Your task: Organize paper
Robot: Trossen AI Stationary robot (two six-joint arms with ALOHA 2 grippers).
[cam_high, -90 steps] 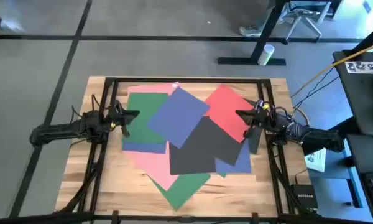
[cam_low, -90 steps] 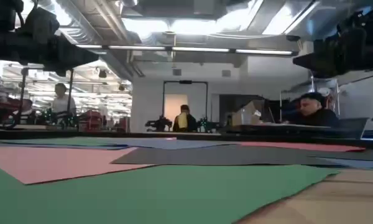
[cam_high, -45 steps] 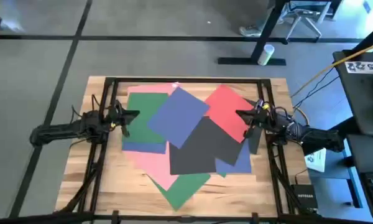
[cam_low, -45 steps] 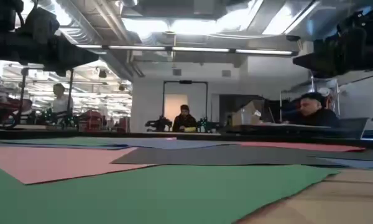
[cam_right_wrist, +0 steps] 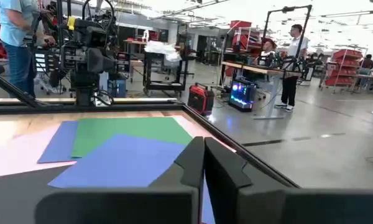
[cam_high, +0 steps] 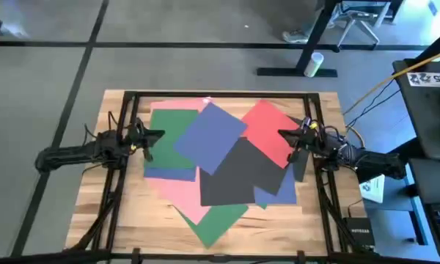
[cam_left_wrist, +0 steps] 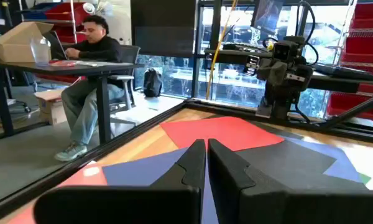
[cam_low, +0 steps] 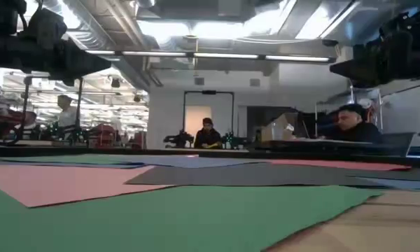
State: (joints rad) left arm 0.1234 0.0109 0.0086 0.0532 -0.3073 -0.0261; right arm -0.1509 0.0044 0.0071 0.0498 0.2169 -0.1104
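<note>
Loose coloured sheets fan across our wooden desk between two low, waiting arms.

Largest first, we see the paper overlapping in a messy pile at the desk's middle: a black sheet on top toward the right, a blue sheet tilted over a green sheet, a red sheet at the far right, a pink sheet and another green sheet poking out at the near edge. Our left gripper sits at the pile's left edge, its fingers pressed together on nothing. Our right gripper sits over the red sheet's right edge, its fingers likewise closed and empty.
</note>
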